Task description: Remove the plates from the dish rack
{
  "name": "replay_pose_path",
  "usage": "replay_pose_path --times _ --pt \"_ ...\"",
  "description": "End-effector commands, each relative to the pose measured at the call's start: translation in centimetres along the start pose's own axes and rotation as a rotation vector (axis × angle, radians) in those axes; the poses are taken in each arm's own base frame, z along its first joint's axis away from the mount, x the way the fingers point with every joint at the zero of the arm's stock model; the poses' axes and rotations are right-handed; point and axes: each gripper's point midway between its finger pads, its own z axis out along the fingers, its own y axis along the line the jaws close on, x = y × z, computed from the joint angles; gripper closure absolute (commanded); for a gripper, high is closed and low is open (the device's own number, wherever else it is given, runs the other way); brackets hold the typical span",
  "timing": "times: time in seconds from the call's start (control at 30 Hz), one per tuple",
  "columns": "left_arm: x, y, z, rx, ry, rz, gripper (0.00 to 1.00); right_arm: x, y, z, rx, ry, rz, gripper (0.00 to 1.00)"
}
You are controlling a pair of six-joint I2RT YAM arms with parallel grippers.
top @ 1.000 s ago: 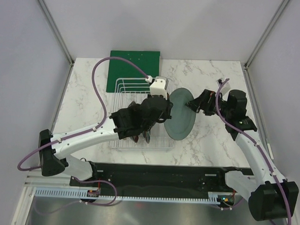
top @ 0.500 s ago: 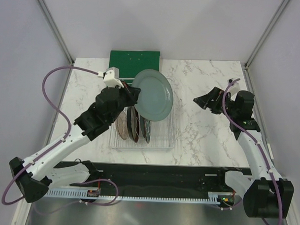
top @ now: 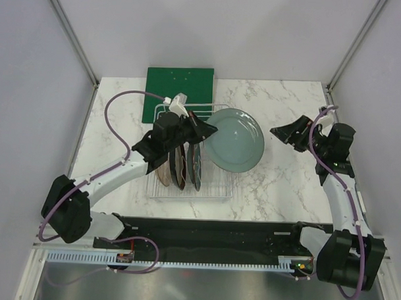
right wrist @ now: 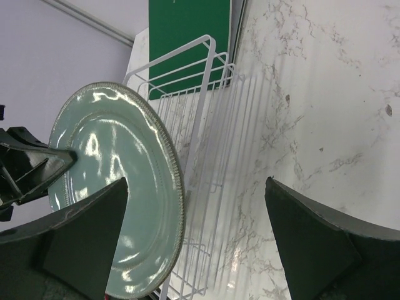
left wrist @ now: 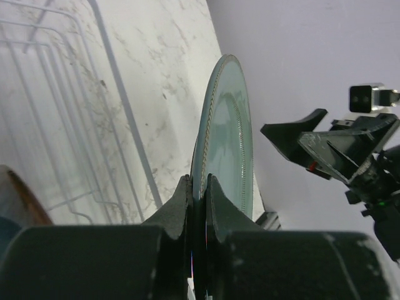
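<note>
Your dish rack [top: 185,197] holds several plates [top: 180,166] upright. Your left claw [top: 210,128] is pinched narrow on just the rim of the pale grey-green plate [top: 235,139], above the table beside the rack. That thin grip could let it pivot or slip. Your right claw [top: 293,132] gapes wide, empty, near the plate's far edge

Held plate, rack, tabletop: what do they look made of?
The pale grey-green plate: likely glazed ceramic; glossy highlights, beaded rim. The dish rack: thin wire, white coated, probably metal. The table: white marble-look top with grey veins; stone or laminate, cannot tell.
</note>
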Motion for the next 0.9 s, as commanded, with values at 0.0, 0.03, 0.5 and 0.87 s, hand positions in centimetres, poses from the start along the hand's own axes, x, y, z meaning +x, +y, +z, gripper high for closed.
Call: replay_pose_path --times 0.0,0.03,0.5,0.87 --pt "-4.9 -9.5 -1.8 0.376 -0.132 -0.093 0.98 0.3 0.0 -0.1 -0.082 0.034 0.029 0.02" --pt "-4.8 -9.5 -1.7 0.38 -0.129 -0.093 0.98 0.6 -0.2 0.1 -0.096 0.036 0.035 0.02" --pt "-3.6 -9.4 0.6 0.412 -0.069 -0.124 0.98 0.5 2.2 -0.5 -0.21 0.03 0.036 0.13" --pt "-3.5 -10.3 1.7 0.465 -0.048 -0.134 0.98 0.9 2.6 -0.4 -0.256 0.046 0.089 0.28"
